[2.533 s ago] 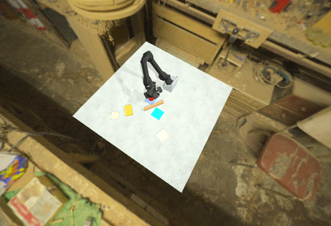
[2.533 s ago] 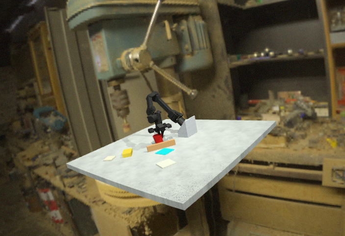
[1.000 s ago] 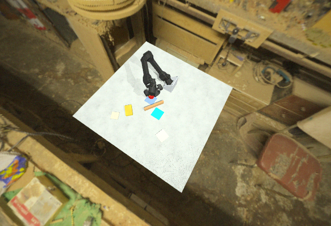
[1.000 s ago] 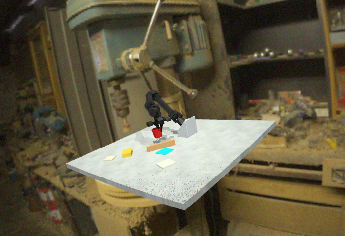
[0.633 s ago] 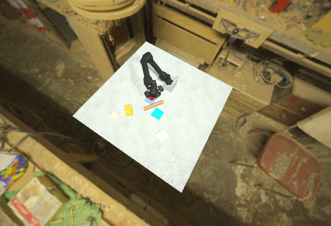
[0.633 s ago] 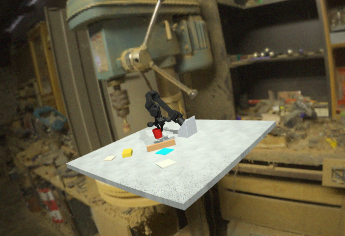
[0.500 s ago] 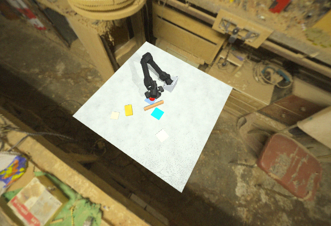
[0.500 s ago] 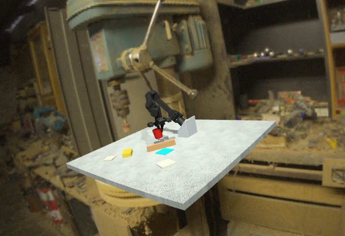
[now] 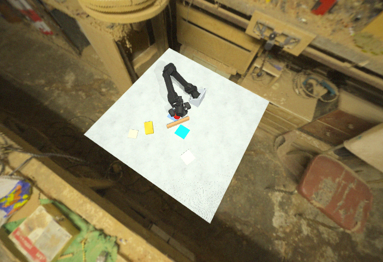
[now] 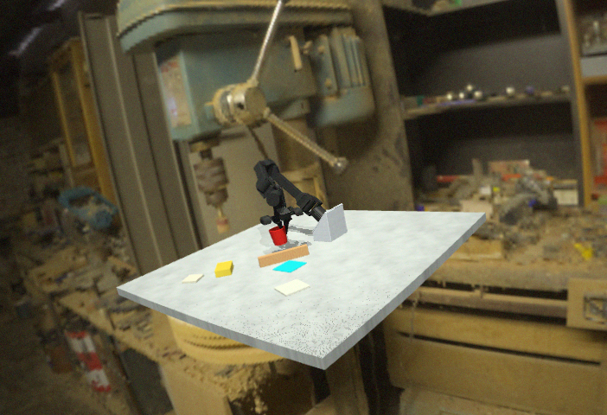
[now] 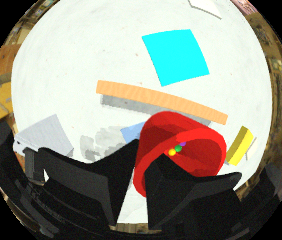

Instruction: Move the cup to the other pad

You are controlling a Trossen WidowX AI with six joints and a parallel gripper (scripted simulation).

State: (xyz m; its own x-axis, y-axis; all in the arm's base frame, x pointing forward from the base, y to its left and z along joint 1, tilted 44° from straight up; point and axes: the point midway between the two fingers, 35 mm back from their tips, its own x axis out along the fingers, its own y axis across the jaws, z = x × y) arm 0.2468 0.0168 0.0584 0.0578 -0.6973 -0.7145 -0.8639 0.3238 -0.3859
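Note:
The red cup (image 9: 176, 117) (image 10: 278, 236) (image 11: 214, 141) hangs above the table, slightly tilted. My gripper (image 11: 141, 144) is shut on its wall, with one finger inside the cup and one outside. In the wrist view a yellow, a green and a purple marble (image 11: 178, 148) lie in the cup. The blue pad (image 9: 169, 117) (image 11: 131, 132) is below, partly hidden by cup and arm. The cyan pad (image 9: 182, 131) (image 10: 290, 265) (image 11: 176, 56) lies flat beyond the wooden bar, with nothing on it.
A wooden bar (image 9: 178, 122) (image 10: 283, 256) (image 11: 161, 98) lies between the two pads, close to the cup. A yellow block (image 9: 148, 127) (image 10: 224, 269) (image 11: 240, 146), a small cream tile (image 9: 132, 134) (image 10: 193, 278) and a white tile (image 9: 187, 157) (image 10: 291, 287) lie farther off. A grey wedge (image 10: 331, 226) (image 11: 43, 137) stands by the arm.

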